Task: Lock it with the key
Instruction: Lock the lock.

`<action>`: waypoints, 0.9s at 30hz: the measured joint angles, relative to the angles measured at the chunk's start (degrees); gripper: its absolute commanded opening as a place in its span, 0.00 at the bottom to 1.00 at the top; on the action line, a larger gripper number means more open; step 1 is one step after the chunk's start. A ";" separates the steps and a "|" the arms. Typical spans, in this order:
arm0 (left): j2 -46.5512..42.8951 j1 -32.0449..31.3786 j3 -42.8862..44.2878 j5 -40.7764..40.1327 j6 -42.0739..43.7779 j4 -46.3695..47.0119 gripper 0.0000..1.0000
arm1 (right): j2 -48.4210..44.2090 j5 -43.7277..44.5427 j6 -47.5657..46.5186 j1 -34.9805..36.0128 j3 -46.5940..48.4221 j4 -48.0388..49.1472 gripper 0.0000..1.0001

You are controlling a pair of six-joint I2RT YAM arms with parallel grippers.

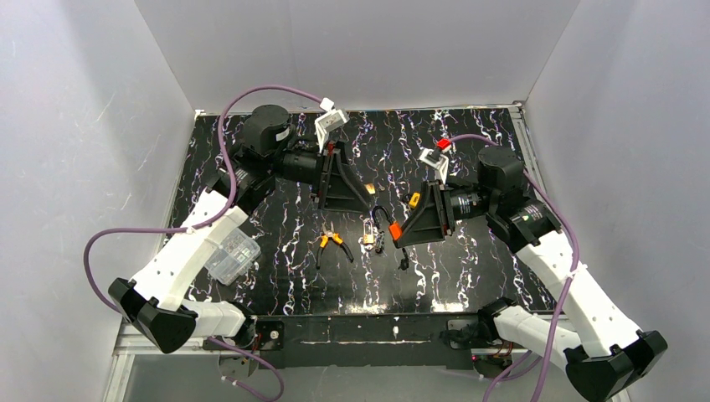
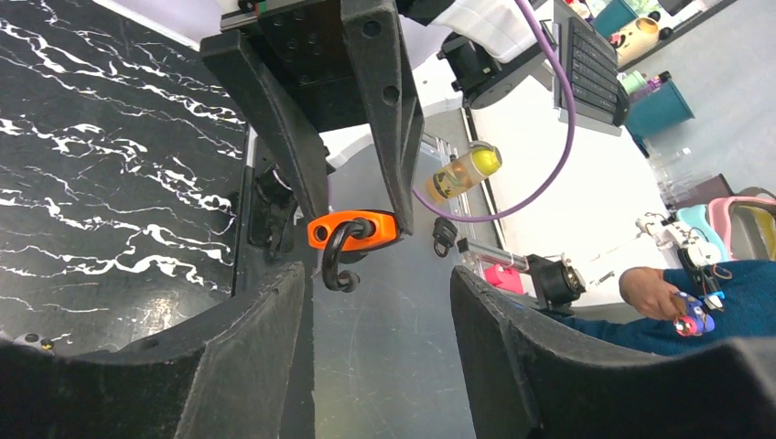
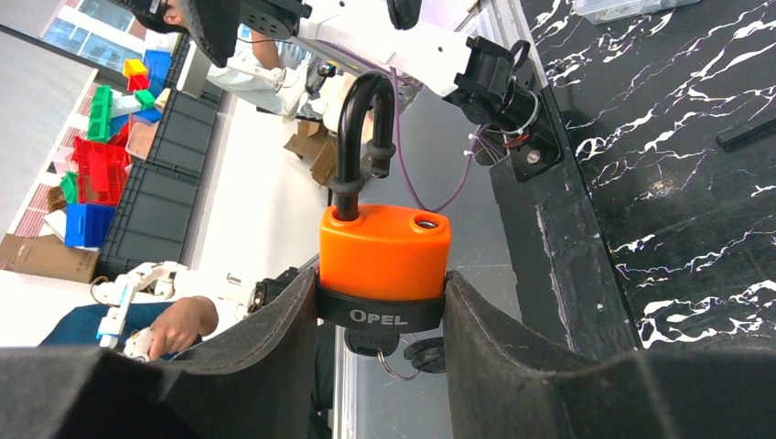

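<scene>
My right hand (image 3: 380,283) is clamped on the orange padlock (image 3: 384,249), lifted off the desk (image 3: 695,137). Its shackle (image 3: 361,128) has one leg out of its hole, so nothing is locked yet. The key (image 3: 371,344) seems seated underneath. My left hand (image 2: 375,283) gapes empty, facing the padlock, near but apart.

Key (image 3: 371,343) mostly behind padlock (image 3: 384,251)
</scene>
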 measured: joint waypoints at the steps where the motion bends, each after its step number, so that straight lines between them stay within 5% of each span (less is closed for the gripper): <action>1: -0.01 -0.01 -0.10 0.51 -0.21 0.39 0.56 | 0.00 0.02 0.24 0.17 0.13 0.02 0.01; 14: 2.06 -2.06 0.67 4.21 -0.97 2.05 0.52 | 0.03 -0.66 1.13 0.94 4.43 0.47 0.01; 27: 6.35 -3.26 6.90 6.61 0.55 0.08 0.31 | 4.90 -1.25 -2.39 0.96 7.52 -2.13 0.01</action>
